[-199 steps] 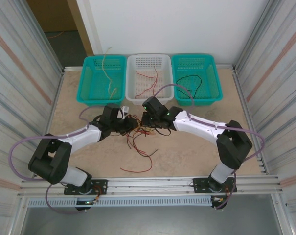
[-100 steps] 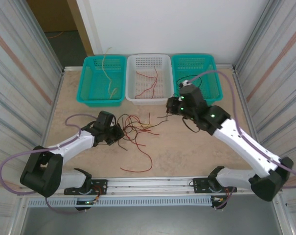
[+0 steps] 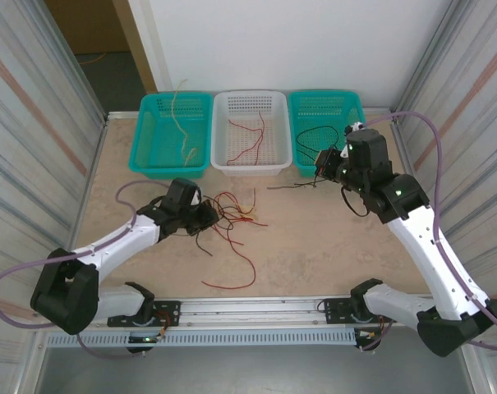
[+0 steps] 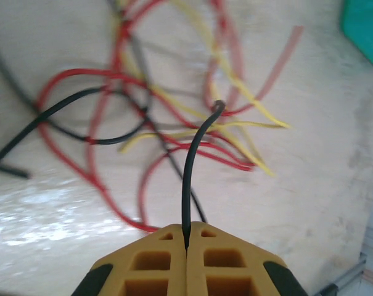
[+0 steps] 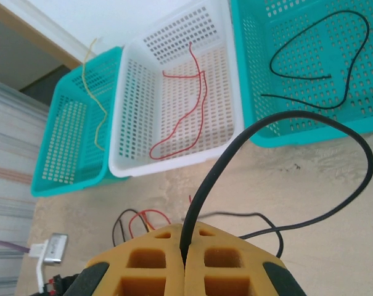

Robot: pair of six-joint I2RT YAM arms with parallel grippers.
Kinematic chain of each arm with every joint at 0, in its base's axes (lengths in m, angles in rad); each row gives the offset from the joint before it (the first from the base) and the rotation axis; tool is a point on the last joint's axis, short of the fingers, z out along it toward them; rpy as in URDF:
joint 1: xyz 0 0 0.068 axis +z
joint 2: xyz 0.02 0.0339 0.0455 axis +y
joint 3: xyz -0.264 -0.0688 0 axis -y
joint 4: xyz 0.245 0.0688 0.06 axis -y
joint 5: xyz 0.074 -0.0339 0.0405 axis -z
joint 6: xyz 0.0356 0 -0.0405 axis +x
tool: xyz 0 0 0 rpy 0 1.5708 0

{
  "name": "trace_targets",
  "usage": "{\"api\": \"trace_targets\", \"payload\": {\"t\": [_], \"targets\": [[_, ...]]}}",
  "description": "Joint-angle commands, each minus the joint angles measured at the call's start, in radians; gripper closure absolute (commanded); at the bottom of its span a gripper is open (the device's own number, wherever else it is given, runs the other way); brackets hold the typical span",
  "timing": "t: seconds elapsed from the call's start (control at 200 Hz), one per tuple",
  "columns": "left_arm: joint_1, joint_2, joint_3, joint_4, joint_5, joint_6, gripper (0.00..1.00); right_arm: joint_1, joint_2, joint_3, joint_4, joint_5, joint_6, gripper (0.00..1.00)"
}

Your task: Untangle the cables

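The cables form a tangle of red, black and pale yellow wires left of the table's middle. My left gripper sits at the tangle's left edge. In the left wrist view it is shut on a black cable that stands up over the red and yellow loops. My right gripper hangs in front of the right teal basket, shut on another black cable. That cable's free length trails left over the table.
Three baskets line the back edge. The left teal one holds a pale yellow wire, the white one a red wire, the right teal one a black wire. A loose red wire lies near the front.
My right gripper has swung from the tangle's middle to the right and back, dragging a black cable out with it. The left gripper has stayed by the tangle's left side.
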Motion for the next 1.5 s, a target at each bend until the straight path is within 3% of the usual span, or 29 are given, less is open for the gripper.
{"api": "trace_targets", "payload": {"t": [0.0, 0.281, 0.516, 0.877, 0.942, 1.022, 1.107, 1.217, 1.318, 1.423, 1.493], "targets": [[-0.058, 0.018, 0.099, -0.004, 0.02, 0.049, 1.0, -0.05, 0.037, 0.066, -0.007, -0.089, -0.059, 1.0], [-0.151, 0.071, 0.29, -0.114, -0.069, 0.103, 1.0, -0.177, 0.09, 0.136, 0.065, -0.24, -0.118, 1.0], [-0.157, 0.085, 0.318, -0.085, -0.108, 0.105, 1.0, -0.32, 0.148, 0.2, 0.092, -0.393, -0.115, 1.0], [-0.161, 0.106, 0.368, 0.047, 0.038, 0.299, 1.0, -0.458, 0.333, 0.234, 0.276, -0.401, -0.086, 0.97], [-0.16, 0.098, 0.362, 0.068, 0.04, 0.33, 1.0, -0.464, 0.414, 0.252, 0.301, -0.404, -0.087, 0.9], [-0.156, 0.087, 0.355, 0.077, 0.027, 0.324, 1.0, -0.465, 0.531, 0.302, 0.284, -0.419, -0.087, 0.67], [-0.149, 0.078, 0.356, 0.088, -0.003, 0.241, 1.0, -0.466, 0.642, 0.416, 0.128, -0.413, -0.092, 0.46], [-0.145, 0.082, 0.412, 0.032, 0.007, 0.151, 1.0, -0.463, 0.682, 0.52, -0.03, -0.424, -0.059, 0.39], [-0.143, 0.094, 0.51, -0.045, -0.001, 0.177, 1.0, -0.441, 0.671, 0.608, -0.144, -0.423, -0.05, 0.36], [-0.142, 0.077, 0.464, 0.05, -0.013, 0.2, 1.0, -0.367, 0.598, 0.546, -0.147, -0.394, -0.075, 0.34], [-0.143, 0.062, 0.403, 0.132, 0.01, 0.224, 1.0, -0.29, 0.504, 0.413, -0.097, -0.343, -0.099, 0.33]]}}
